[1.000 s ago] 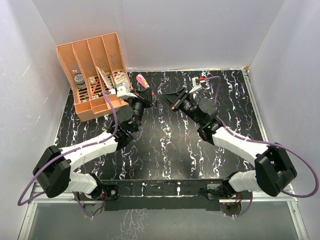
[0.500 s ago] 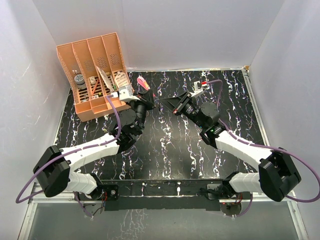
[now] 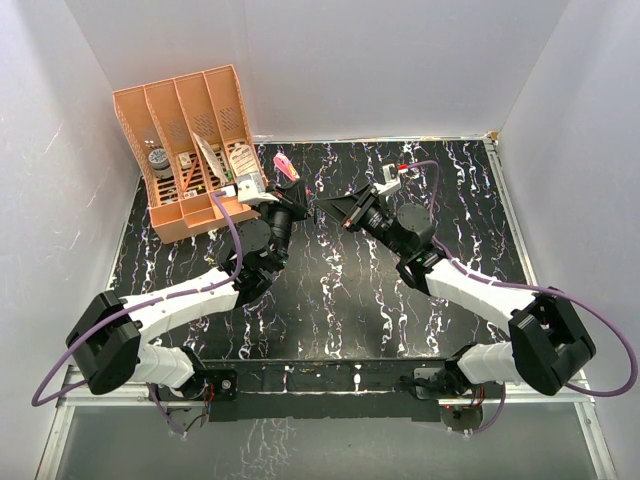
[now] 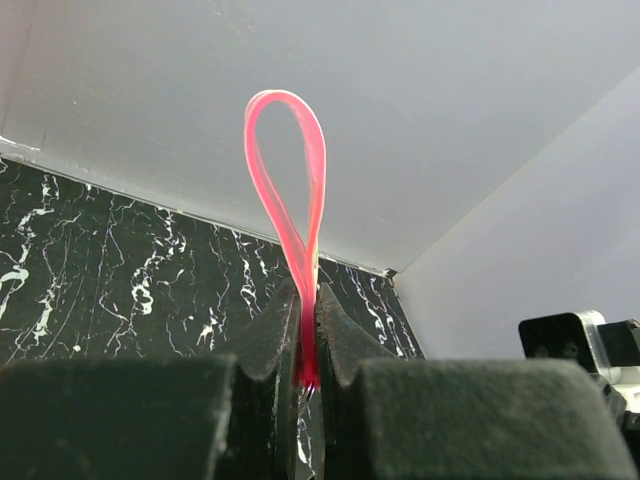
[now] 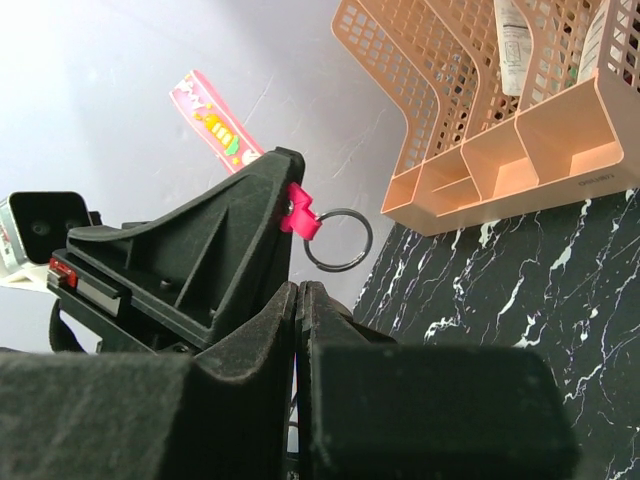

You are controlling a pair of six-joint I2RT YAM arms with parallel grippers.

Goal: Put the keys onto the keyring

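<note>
1 keyring [image 4: 306, 255] in L gripper [image 4: 307, 312]

The keyring's [image 4: 303, 260] pink strap looks like smooth, shiny, see-through plastic, and its round ring [image 5: 371, 240] is thin dark metal. The table [image 3: 340, 290] is black with white veins, like shiny stone. The orange rack [image 3: 195, 212] is dull plastic full of small holes

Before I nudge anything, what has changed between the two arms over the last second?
The right gripper sank slightly, staying close to the left gripper, which barely moved. Nothing was grabbed or released: the left gripper stays shut on the keyring, its strap sticking out past the fingers, and the right gripper stays shut. The peach organizer has not moved.
</note>
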